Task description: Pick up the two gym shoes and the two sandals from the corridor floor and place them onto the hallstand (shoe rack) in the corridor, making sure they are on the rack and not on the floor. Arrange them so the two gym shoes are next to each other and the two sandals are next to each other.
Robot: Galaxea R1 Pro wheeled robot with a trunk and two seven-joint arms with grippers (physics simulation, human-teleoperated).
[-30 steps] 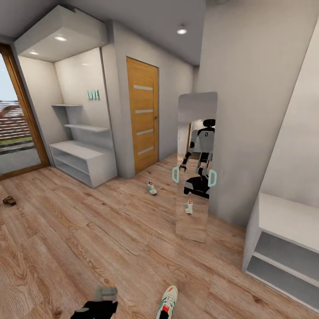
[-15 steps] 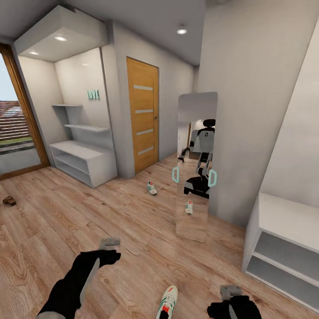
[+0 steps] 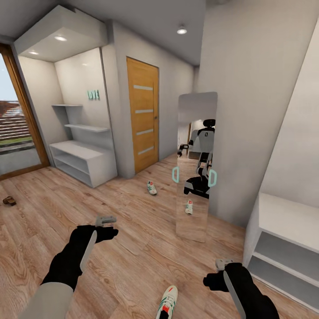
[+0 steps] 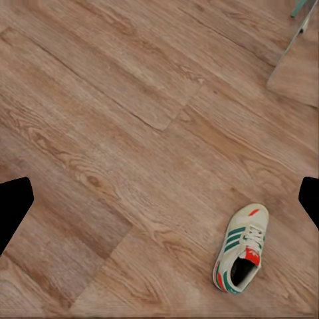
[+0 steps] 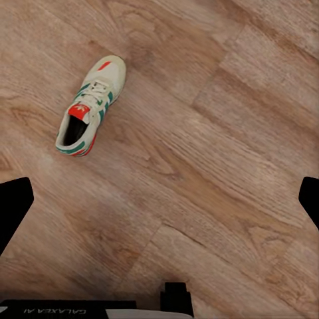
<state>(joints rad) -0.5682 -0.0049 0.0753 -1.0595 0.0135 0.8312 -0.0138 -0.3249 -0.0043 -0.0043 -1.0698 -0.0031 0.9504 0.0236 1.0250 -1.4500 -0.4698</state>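
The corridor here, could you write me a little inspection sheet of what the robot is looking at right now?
Surface: corridor floor of light wood planks.
Job's things: near gym shoe on the floor between the arms, upright; far gym shoe on the floor by the mirror; one brown sandal on the floor at far left; hallstand with nothing seen on it.
Clutter: nothing seen.
Grippers: left gripper and right gripper raised over the floor, holding nothing, both open.
Cables: nothing seen.
Surroundings: wooden door, glass door at left, second white shelf unit at right.
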